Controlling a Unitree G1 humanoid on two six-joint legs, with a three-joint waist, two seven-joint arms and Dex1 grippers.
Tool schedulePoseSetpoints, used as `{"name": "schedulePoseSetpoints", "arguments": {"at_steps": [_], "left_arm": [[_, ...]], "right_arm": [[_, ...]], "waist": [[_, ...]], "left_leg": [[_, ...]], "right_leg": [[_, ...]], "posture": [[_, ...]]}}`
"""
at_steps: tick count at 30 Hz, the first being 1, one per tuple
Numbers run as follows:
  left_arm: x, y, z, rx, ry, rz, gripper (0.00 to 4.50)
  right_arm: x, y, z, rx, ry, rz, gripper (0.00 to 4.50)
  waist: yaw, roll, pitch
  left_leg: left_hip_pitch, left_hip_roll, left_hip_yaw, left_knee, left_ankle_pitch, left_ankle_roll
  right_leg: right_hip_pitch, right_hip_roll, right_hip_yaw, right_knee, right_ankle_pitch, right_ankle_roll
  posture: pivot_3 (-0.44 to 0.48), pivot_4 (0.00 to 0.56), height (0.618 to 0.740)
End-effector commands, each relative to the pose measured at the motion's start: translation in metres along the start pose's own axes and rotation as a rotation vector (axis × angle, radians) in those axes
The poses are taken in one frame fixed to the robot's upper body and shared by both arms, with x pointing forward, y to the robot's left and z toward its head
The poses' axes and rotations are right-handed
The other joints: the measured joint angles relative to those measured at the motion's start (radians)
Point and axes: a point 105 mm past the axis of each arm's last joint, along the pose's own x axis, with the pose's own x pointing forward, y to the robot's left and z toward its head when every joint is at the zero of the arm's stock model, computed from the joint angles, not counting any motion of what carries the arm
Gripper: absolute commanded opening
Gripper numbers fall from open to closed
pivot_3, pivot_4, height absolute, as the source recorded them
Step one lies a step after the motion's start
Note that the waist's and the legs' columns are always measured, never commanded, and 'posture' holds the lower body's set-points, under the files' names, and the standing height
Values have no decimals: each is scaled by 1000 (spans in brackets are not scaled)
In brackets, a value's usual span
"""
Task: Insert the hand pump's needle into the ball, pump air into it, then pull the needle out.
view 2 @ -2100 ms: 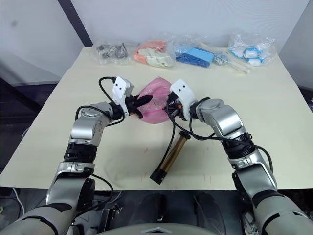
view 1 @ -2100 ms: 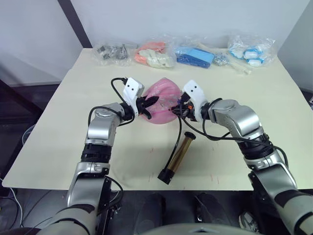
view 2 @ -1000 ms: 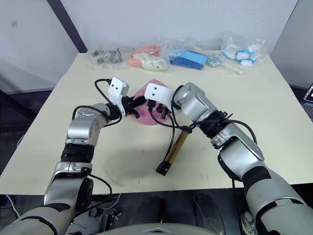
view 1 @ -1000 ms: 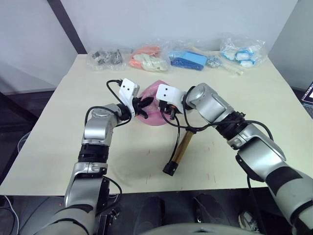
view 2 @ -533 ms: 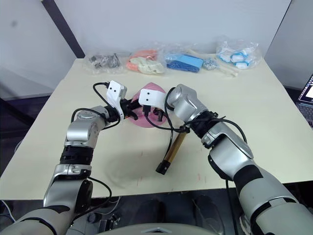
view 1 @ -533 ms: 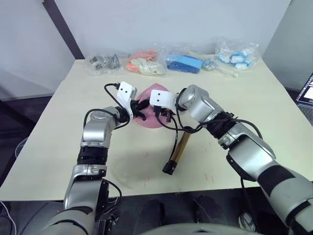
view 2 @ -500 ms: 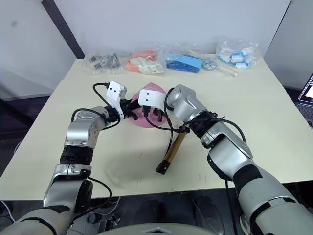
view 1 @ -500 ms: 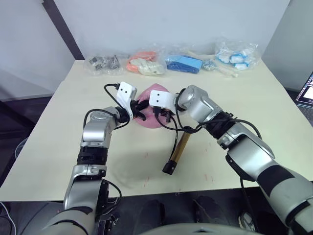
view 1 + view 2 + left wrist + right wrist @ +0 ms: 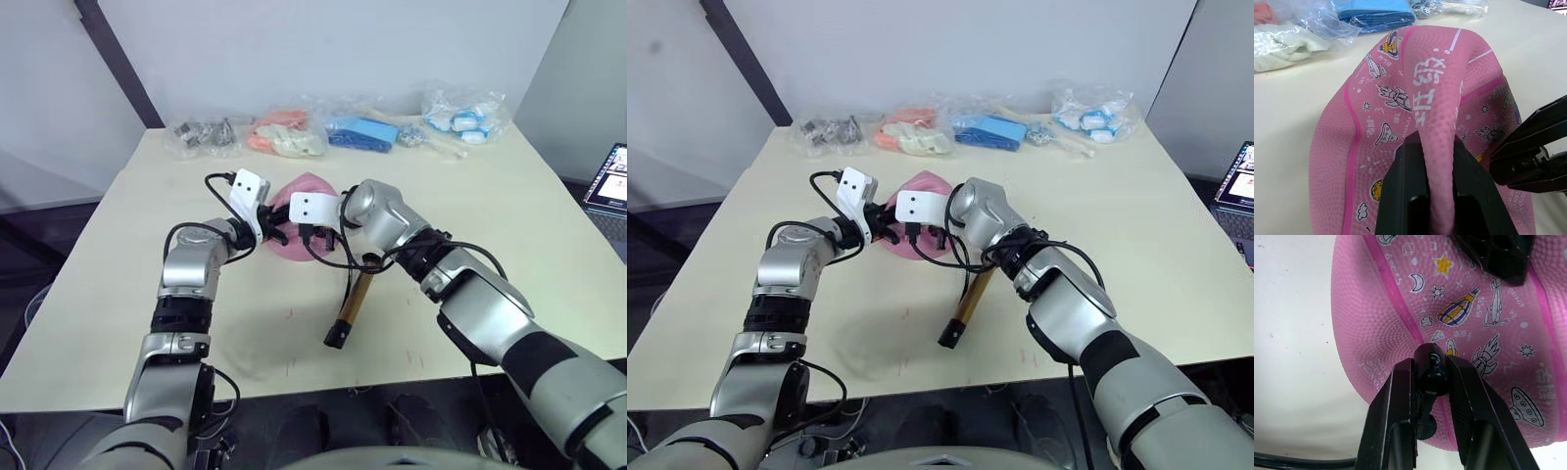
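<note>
Pinching a soft fold of the saggy ball, your left gripper is steadying it; your right gripper is clamping the needle fitting.

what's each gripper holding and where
Left gripper pinches a raised fold of the saggy pink rubber ball; right gripper clamps the hand pump's black needle fitting.

Lab: bare table, bagged parts.

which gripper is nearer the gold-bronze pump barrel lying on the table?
Right. The right gripper sits at the pink rubber ball, just above the barrel; the left gripper pinches the ball's left side.
</note>
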Motion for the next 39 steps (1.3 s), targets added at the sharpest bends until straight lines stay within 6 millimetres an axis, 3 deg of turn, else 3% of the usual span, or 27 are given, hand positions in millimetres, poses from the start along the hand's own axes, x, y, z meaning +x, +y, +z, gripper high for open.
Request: {"name": "schedulePoseSetpoints", "arguments": {"at_steps": [1, 16, 22, 39], "left_arm": [[10, -26, -46, -97, 149, -101, 0], [8, -26, -48, -106, 148, -96, 0], [7, -25, -49, -110, 149, -92, 0], [5, -31, -52, -112, 143, -124, 0]], "right_arm": [[20, 25, -27, 36, 95, 57, 365], [34, 34, -41, 30, 156, 36, 365], [38, 35, -23, 50, 91, 22, 365], [45, 50, -4, 42, 12, 85, 365]], "waist": [[-1, 0, -1], [-3, 3, -5], [-11, 3, -6], [-24, 6, -6]], "left_leg": [[1, 0, 0, -1, 0, 0], [4, 0, -2, -3, 0, 0], [6, 0, -4, -5, 0, 0], [6, -5, -24, -6, 0, -1]], "right_leg": [[0, 0, 0, 0, -1, 1], [0, 2, 3, 0, -1, 1], [0, 3, 4, -1, -2, 1], [0, 5, 3, -1, -2, 1]], "posture": [[0, 150, 738], [0, 150, 738], [0, 150, 738], [0, 150, 738]]}}
